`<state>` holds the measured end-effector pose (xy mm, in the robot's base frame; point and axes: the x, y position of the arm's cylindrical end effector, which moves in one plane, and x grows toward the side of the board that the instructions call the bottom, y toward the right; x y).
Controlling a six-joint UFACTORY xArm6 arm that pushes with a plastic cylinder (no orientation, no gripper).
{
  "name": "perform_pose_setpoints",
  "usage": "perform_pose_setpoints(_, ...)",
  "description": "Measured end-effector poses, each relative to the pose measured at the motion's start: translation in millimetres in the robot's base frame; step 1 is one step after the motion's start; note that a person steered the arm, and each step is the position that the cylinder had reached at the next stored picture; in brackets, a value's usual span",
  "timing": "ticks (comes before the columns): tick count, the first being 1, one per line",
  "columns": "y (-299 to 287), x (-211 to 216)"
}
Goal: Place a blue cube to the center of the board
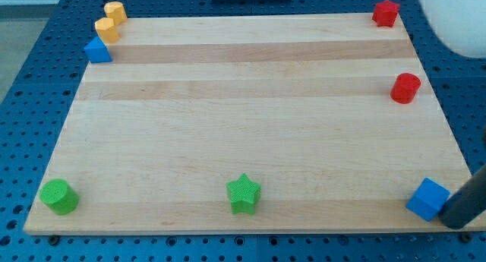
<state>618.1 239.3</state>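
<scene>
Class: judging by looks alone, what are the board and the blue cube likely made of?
The board looks like pale wood with a matte finish: lengthwise grain and plank-like bands in differing tones. The blue cube looks like plastic, probably moulded or printed: flat, even colour, matte faces, no grain. Neither is certain.

I see a pale wooden worktop (250,133) resting on a blue perforated base (30,102), evenly lit.
</scene>
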Motion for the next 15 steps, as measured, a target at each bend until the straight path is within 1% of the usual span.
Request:
perform_pose_setpoints(1, -18.1, 0.1)
perform_pose_setpoints(3, -18.7, -23.5)
perform_pose_setpoints(5, -30.1, -37.9)
perform_pose_setpoints(7, -33.8, -66.4)
perform_pose_setpoints(9, -75.3, -81.5)
perform_pose_setpoints(10, -77.1, -109.2)
perform_pose_setpoints(11, -93.5, -124.0)
perform_pose_setpoints(12, -112.4, -123.4)
perform_pose_setpoints(14, -118.0, -103.7)
perform_pose_setpoints(15, -144.7, -103.7)
